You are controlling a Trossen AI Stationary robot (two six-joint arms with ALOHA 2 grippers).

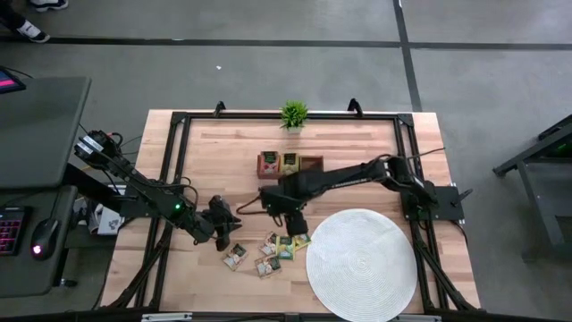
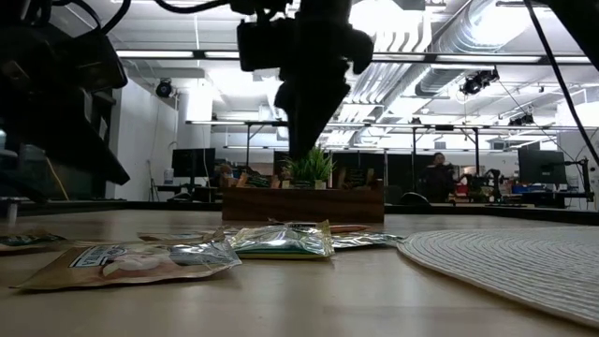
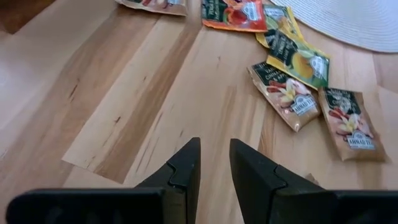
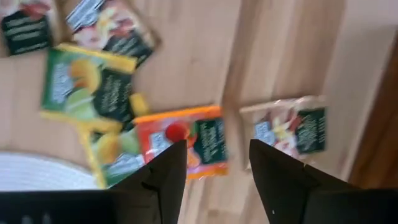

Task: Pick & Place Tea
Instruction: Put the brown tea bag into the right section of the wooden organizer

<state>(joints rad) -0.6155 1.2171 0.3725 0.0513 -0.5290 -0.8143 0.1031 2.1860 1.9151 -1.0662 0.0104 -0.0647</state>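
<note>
Several small flat tea packets (image 1: pixel 277 249) lie loose on the wooden table, left of the round white mat (image 1: pixel 362 264). My right gripper (image 4: pixel 217 149) hangs open above them, pointing down; a red-orange packet (image 4: pixel 186 140) lies below its fingers and a pale packet (image 4: pixel 292 130) beside it. In the low view my right gripper (image 2: pixel 301 140) stands well clear of the packets (image 2: pixel 281 240). My left gripper (image 3: pixel 214 168) is left of the heap, slanting down at bare wood, its fingers a narrow gap apart with nothing between them. Beige packets (image 3: pixel 292 96) lie ahead of it.
A wooden box (image 1: pixel 290 164) holding more packets stands at the back middle, with a small green potted plant (image 1: pixel 293 114) behind it at the far edge. A black frame (image 1: pixel 179 161) runs round the tabletop. Bare wood lies at the near left.
</note>
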